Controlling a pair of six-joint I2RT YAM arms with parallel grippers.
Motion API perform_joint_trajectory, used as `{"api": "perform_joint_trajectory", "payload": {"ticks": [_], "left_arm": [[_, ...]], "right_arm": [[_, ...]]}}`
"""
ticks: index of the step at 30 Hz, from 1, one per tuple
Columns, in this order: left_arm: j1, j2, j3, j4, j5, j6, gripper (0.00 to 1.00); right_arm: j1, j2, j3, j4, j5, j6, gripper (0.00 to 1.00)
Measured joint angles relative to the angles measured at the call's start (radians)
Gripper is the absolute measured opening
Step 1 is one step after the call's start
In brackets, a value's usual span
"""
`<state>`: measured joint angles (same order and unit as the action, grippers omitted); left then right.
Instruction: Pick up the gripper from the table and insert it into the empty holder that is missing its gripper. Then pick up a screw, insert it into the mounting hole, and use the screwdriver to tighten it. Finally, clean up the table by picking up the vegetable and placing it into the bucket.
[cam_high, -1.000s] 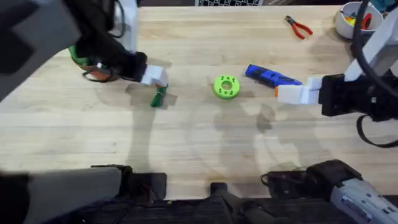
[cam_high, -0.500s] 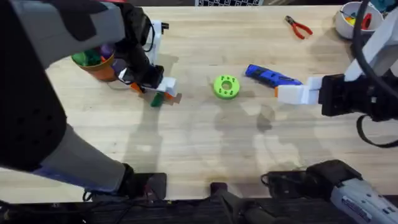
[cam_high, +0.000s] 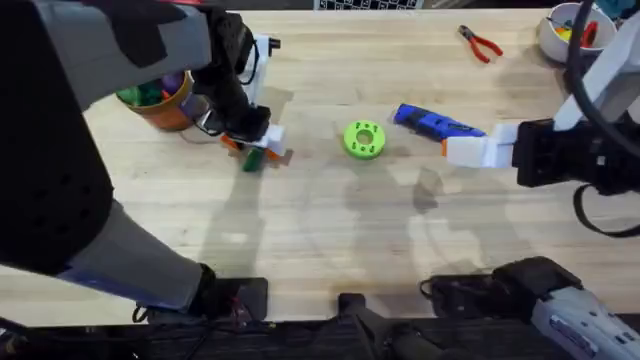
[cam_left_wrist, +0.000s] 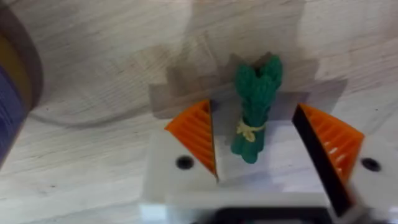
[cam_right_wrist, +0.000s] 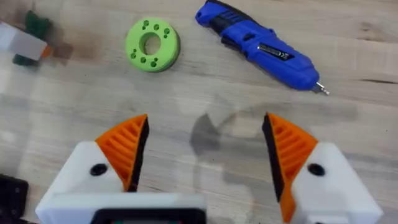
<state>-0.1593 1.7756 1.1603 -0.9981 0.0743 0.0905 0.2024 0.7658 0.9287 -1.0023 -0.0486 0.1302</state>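
Left end effector (cam_left_wrist: 258, 155): spread wide, its orange pads either side of the vegetable (cam_left_wrist: 255, 106) and not yet touching it; the stalk lies lengthwise in the gap, a line-up that looks meant for a pinch across the narrow bundle.
Vegetable: flat on the counter (cam_high: 330, 230), at about 9 o'clock from the green disc (cam_high: 363, 139) in the overhead view, with a tied band around its middle.
Bucket (cam_high: 160, 100): at roughly 10 o'clock from the vegetable, near it, with coloured items already inside; the short carry probably explains why the left arm takes this job.
Right end effector (cam_right_wrist: 202, 155): spread and empty, hanging above bare wood, apparently parked clear of the left arm's work.
Screwdriver (cam_right_wrist: 258, 46): lying on its side at 3 o'clock from the disc, bit pointing towards the right arm.
Pliers (cam_high: 480, 43): at the far edge, 1 o'clock from the disc, well apart from the action.
Step in hand: the clean-up grasp; judged from this, closing on the stalk comes next.
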Motion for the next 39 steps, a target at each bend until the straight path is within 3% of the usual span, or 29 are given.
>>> {"api": "perform_joint_trajectory", "payload": {"ticks": [5, 6, 16, 22, 26, 32, 39], "left_arm": [[0.000, 0.000, 0.000, 0.000, 0.001, -0.002, 0.052], [0.000, 0.000, 0.000, 0.000, 0.001, -0.003, 0.023], [0.001, -0.001, 0.028, -0.032, 0.000, -0.005, 0.017], [0.001, -0.073, 0.166, -0.112, -0.004, -0.005, 0.017], [0.020, -0.168, 0.303, -0.176, -0.045, -0.018, 0.017], [0.123, -0.255, 0.459, -0.227, -0.098, -0.047, 0.017], [0.295, -0.250, 0.489, -0.220, -0.118, -0.086, 0.017]], "right_arm": [[0.000, 0.000, 0.000, 0.001, 0.000, 0.000, 0.994], [0.000, 0.000, 0.000, 0.001, 0.000, 0.000, 0.994], [0.000, 0.000, 0.000, 0.001, 0.000, 0.000, 0.994], [0.000, 0.000, 0.000, 0.001, 0.000, 0.000, 0.994], [0.000, 0.000, 0.000, 0.002, 0.000, 0.000, 0.994], [0.000, 0.000, 0.000, 0.002, 0.000, 0.000, 0.994], [0.000, 0.000, 0.000, 0.002, 0.000, 0.000, 0.994]]}}
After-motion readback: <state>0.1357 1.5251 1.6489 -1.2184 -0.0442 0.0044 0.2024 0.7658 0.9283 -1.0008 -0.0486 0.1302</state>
